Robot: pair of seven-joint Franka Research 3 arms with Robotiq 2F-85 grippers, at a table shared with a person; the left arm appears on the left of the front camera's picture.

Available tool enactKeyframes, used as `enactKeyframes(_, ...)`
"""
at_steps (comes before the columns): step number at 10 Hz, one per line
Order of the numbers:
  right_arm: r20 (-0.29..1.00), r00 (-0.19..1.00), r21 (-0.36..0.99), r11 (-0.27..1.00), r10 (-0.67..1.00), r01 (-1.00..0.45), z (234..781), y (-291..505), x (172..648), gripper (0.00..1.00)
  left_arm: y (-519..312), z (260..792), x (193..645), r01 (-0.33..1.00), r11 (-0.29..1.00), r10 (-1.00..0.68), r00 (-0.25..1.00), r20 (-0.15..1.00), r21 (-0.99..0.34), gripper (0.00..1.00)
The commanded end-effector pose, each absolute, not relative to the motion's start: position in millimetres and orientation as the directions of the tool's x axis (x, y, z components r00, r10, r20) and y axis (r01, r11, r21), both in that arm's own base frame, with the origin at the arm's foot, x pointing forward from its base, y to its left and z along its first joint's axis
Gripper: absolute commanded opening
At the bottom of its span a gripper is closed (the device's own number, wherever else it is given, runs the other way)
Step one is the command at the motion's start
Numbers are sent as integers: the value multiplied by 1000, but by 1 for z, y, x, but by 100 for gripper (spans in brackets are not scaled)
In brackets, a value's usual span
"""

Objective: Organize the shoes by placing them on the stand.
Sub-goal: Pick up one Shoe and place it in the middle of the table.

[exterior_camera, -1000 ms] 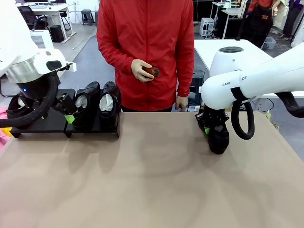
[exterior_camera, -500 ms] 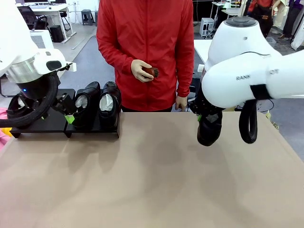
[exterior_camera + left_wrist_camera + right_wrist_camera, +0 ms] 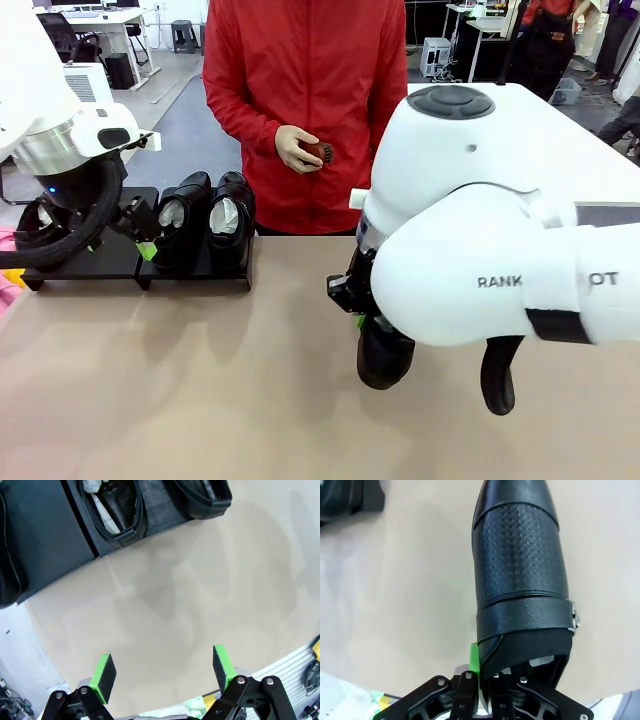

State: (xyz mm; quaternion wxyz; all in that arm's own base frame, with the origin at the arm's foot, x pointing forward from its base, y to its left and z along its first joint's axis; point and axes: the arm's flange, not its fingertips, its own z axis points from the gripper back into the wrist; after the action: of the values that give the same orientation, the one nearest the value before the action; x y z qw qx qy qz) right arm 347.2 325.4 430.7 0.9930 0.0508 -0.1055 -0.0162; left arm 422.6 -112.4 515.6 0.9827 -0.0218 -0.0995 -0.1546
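Two shoes (image 3: 205, 222) on the stand's (image 3: 95, 262) right section.

The right arm's bulk hides the top of the carried shoe (image 3: 385, 355); the stand (image 3: 75, 262) is partly masked by the left arm.

Front camera faces the person across the table (image 3: 200, 400); wrist cameras look down, apparently close.

Robotics lab: office desks (image 3: 100, 18), chairs (image 3: 60, 35), white worktables (image 3: 440, 105) behind.
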Motion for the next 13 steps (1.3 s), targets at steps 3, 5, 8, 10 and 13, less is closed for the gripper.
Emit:
enactKeyframes(3, 171, 984, 127, 991, -51, 29, 397, 344, 362, 0, -109, 515, 420, 317, 949, -310, 929, 204, 0, 100)
enactKeyframes(5, 131, 990, 134, 990, -56, 38, 384, 351, 362, 0, -109, 515, 420, 317, 949, -310, 929, 204, 0, 100)
enactKeyframes(8, 117, 991, 136, 989, -68, 52, 375, 354, 362, 0, -109, 515, 420, 317, 949, -310, 929, 204, 0, 100)
enactKeyframes(10, 96, 992, 146, 987, -84, 70, 369, 354, 362, 10, -109, 515, 420, 317, 949, -310, 929, 204, 0, 100)
enactKeyframes(13, 95, 987, 172, 979, -128, 110, 369, 353, 364, 56, -109, 515, 420, 317, 949, -310, 929, 204, 0, 100)
